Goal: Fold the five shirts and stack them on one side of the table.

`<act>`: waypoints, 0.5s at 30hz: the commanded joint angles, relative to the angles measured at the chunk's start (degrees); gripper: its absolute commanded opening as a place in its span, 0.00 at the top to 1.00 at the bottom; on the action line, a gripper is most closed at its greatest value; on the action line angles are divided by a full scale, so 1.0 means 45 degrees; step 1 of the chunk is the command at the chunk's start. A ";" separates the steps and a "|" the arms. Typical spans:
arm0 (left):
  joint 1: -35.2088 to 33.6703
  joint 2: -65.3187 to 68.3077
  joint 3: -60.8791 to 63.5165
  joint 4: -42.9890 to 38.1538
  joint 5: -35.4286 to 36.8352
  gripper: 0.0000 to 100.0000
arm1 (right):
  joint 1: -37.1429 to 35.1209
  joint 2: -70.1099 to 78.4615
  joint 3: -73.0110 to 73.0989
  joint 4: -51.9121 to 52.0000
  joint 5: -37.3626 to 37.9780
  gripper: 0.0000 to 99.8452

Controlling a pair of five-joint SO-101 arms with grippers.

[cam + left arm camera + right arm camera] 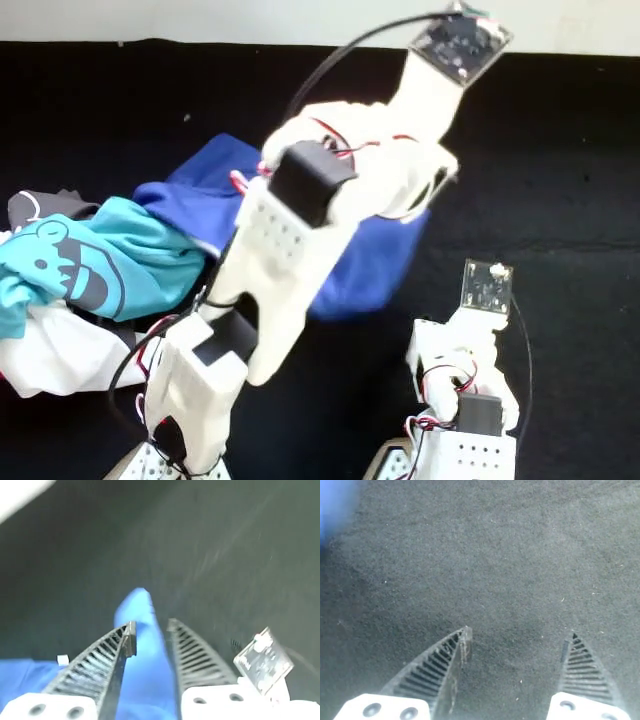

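Shirt point(145, 650) stretches lengthwise away between the left jaws, just released.

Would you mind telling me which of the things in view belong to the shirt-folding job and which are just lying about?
Belongs to the job:
blue fabric shirt, just released by the left gripper
teal shirt with a grey cartoon print
white shirt
dark grey shirt
right gripper, open

Just there:
black cloth-covered table
white wall behind it
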 commanded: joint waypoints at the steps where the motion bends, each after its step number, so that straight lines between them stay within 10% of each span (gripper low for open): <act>1: -0.0772 0.0264 0.0947 0.0742 0.0078 0.82 | 0.0147 0.0049 0.1748 -0.0127 0.0137 0.71; 15: -0.8156 0.0811 0.7004 0.1133 -0.0488 0.82 | 0.0654 -0.0068 0.1709 -0.0830 0.0156 0.71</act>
